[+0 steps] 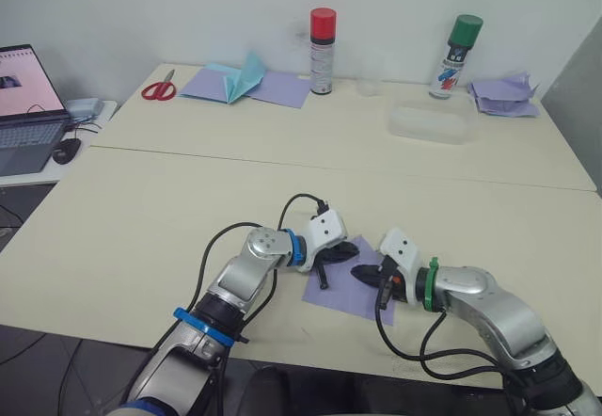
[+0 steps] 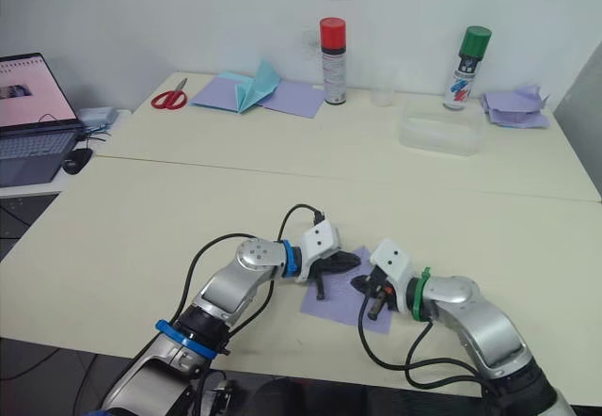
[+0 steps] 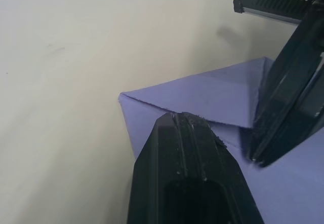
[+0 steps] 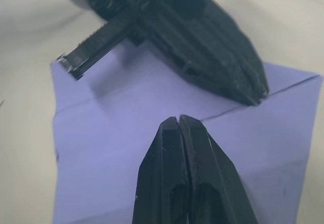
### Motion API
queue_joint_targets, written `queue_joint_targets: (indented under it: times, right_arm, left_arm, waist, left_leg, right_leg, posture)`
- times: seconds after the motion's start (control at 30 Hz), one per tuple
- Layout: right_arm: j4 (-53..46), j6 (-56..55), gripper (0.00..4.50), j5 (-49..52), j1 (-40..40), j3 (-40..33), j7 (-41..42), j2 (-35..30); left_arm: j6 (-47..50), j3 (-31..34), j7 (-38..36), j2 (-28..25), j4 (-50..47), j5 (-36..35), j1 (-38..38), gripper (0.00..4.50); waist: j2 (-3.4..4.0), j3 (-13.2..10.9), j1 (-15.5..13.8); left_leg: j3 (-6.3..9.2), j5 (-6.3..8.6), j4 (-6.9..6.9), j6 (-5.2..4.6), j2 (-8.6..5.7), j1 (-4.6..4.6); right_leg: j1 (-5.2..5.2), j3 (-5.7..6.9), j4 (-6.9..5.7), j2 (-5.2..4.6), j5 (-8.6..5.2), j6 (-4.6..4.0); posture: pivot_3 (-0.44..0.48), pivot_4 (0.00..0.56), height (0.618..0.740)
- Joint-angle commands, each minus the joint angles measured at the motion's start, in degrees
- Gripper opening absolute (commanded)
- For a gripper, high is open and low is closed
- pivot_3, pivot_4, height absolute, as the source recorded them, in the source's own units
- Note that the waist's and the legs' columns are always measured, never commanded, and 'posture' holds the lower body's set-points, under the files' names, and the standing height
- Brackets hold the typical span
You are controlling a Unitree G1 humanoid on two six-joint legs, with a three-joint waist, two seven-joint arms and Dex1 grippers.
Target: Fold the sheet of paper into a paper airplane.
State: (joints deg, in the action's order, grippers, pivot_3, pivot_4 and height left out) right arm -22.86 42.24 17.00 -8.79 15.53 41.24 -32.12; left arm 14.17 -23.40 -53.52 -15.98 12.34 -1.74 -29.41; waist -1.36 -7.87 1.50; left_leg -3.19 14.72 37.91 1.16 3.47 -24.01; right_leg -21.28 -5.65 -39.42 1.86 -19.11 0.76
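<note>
Paper (image 1: 350,289) lies flat on the counter (image 1: 169,218), partly folded, near its front edge, with both my grippers meeting over it. My right gripper (image 4: 178,118) has its fingers pressed together, tip down on a crease. My left gripper (image 1: 336,258) rests beside it on the sheet; its fingers are closed too. Being thin, light and slippery, the sheet should be pinned flat and lifted by a loose corner.

sheet of paper (image 1: 350,289) between both pincers
</note>
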Motion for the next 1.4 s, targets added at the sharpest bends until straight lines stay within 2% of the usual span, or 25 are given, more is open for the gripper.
queue_joint_targets:
  times: [0.03, 0.37, 0.53, 0.63, 0.83, 0.97, 1.13, 1.23, 1.4]
  right_arm:
    - [-4.5, 2.0, 0.0, 2.5, 1.0, -2.7, 1.1, -1.9]
    - [-11.6, 11.7, 0.0, 17.4, 3.4, -18.0, 5.9, -9.1]
    - [-6.8, 12.3, 0.0, 15.0, 3.9, -21.1, 1.9, -11.1]
    - [-4.6, 15.4, 0.61, 16.5, 3.9, -23.0, 0.4, -11.1]
    - [-1.2, 29.4, 2.76, 24.2, 3.1, -28.8, -4.8, -5.4]
    - [0.6, 40.9, 2.76, 30.2, 0.8, -34.3, -8.8, 1.5]
    - [2.8, 49.9, 2.76, 32.1, -2.3, -38.4, -13.9, 7.3]
    - [5.3, 50.3, 2.76, 35.4, -2.6, -39.2, -17.8, 8.4]
    - [8.2, 50.3, 2.76, 44.0, -1.0, -40.0, -23.5, 6.5]
  left_arm:
    - [-1.4, -2.4, -1.0, 0.9, 1.2, 1.4, -0.1, 0.03]
    - [-3.4, -2.9, -1.5, -0.3, 2.4, 3.1, 0.9, 0.03]
    - [-3.7, -2.7, -1.4, 0.0, 3.3, 3.2, 0.3, 0.03]
    - [-3.9, -2.6, -1.3, 0.1, 3.6, 3.2, 0.1, 0.0]
    - [-4.1, -2.6, -1.3, 0.5, 4.3, 3.3, -0.3, 0.0]
    - [-4.0, -2.4, -1.0, 0.8, 4.7, 3.4, -0.6, 0.0]
    - [-3.9, -2.5, -0.9, 1.1, 5.0, 3.5, -0.8, 0.0]
    - [-3.9, -2.4, -0.9, 1.3, 5.0, 3.4, -0.8, 0.0]
    - [-3.8, -2.5, -0.8, 1.4, 4.7, 3.5, -0.6, 0.0]
  waist:
    - [0.0, 0.0, -0.1]
    - [0.0, 0.0, -0.1]
    - [-0.01, 0.0, -0.1]
    - [0.0, 0.0, -0.1]
    - [0.01, 0.0, -0.2]
    - [0.03, 0.0, -0.1]
    - [0.05, 0.0, -0.1]
    - [0.04, 0.0, -0.1]
    - [0.04, 0.0, 0.0]
  left_leg:
    - [0.01, 0.0, 0.0, 0.0, -0.01, 0.0]
    - [0.13, 0.01, 0.0, -0.01, -0.05, -0.02]
    - [0.12, 0.01, -0.02, -0.03, -0.03, -0.02]
    - [0.1, 0.01, -0.01, -0.03, -0.04, -0.02]
    - [0.12, 0.01, -0.01, -0.03, -0.03, -0.01]
    - [0.1, 0.01, 0.0, -0.03, -0.05, -0.01]
    - [0.11, 0.01, -0.01, -0.03, -0.03, -0.01]
    - [0.11, 0.01, -0.01, -0.03, -0.04, -0.01]
    - [0.11, 0.02, -0.02, -0.04, -0.03, 0.0]
  right_leg:
    - [0.01, 0.0, 0.0, 0.0, 0.0, 0.0]
    - [0.16, 0.01, 0.15, -0.01, 0.0, 0.0]
    - [0.2, 0.02, 0.33, 0.0, 0.0, 0.0]
    - [0.2, 0.0, 0.33, 0.0, 0.0, 0.0]
    - [0.25, -0.01, 0.33, 0.0, 0.01, -0.01]
    - [0.26, -0.03, 0.33, 0.0, 0.01, -0.01]
    - [0.25, -0.01, 0.32, 0.0, 0.01, -0.01]
    - [0.25, -0.01, 0.33, 0.0, 0.01, -0.01]
    - [0.26, -0.01, 0.32, 0.01, 0.0, 0.0]
  posture:
    - [0.0, 0.15, 0.74]
    - [0.0, 0.15, 0.74]
    - [0.0, 0.15, 0.74]
    - [0.0, 0.15, 0.74]
    - [0.0, 0.15, 0.74]
    - [0.0, 0.15, 0.74]
    - [0.0, 0.15, 0.74]
    - [0.0, 0.15, 0.74]
    - [0.0, 0.15, 0.74]
